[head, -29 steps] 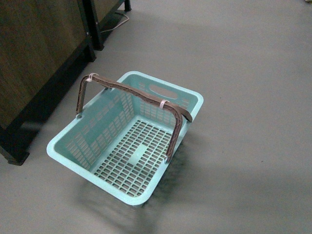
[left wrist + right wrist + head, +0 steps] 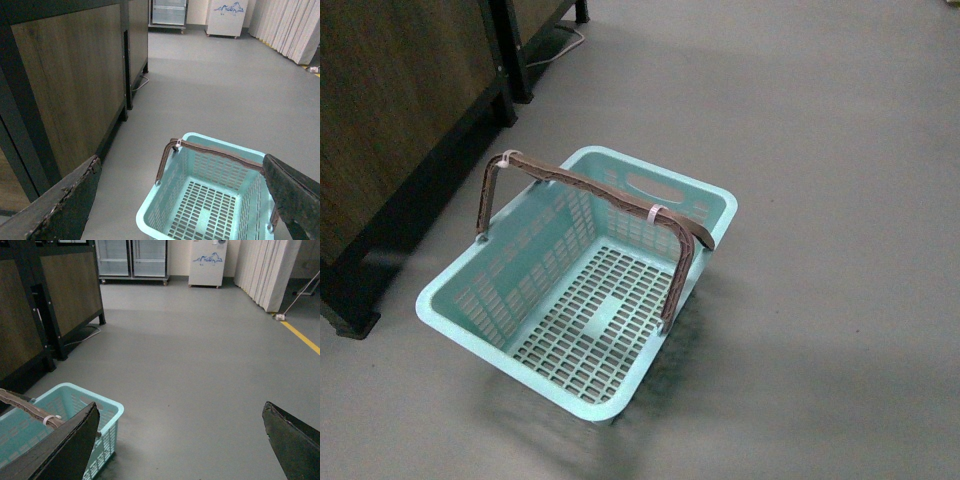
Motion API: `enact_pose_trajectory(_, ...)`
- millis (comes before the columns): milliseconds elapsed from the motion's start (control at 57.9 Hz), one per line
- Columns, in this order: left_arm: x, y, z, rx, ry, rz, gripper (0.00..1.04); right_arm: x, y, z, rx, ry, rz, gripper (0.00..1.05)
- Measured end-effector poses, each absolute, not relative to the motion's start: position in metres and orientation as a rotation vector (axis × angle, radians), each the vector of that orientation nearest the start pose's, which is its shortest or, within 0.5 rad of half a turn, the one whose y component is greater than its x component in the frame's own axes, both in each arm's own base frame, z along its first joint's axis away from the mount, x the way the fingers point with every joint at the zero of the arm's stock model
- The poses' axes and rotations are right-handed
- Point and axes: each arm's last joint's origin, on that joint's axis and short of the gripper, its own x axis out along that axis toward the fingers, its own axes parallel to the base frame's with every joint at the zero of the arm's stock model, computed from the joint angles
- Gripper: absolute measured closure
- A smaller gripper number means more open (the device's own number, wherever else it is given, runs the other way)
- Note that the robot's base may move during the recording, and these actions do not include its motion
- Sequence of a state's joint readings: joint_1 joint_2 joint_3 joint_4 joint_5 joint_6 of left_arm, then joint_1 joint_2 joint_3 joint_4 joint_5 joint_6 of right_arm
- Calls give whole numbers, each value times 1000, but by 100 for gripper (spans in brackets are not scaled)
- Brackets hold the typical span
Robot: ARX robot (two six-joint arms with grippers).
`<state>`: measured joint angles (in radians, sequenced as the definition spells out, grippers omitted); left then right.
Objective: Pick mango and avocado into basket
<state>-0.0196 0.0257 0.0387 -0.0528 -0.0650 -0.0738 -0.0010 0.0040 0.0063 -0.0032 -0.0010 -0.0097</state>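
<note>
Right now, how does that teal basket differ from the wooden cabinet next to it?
The basket is light teal slotted plastic; the cabinet is brown wood panels in a black frame. The basket sits low, open-topped and empty; the cabinet rises past the picture's top on black feet. Both stand on the grey floor.

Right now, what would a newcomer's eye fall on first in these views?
The empty teal basket stands out on the grey floor, in the middle of the front view, with its brown handles raised across it. Dark wood-panelled cabinets line the left side. The left pincer and right pincer both gape open, and no fruit shows in any view.
</note>
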Motion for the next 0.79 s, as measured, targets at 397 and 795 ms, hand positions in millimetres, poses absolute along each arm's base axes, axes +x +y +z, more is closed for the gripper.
enact_pose_trajectory(397,195,28,179,-1031,247,222,7,98,0,165,-10,1,0,8)
enact_pose_trajectory(795,336,-27,93,-1210,542,291,7,98,0,165,-10,1,0,8)
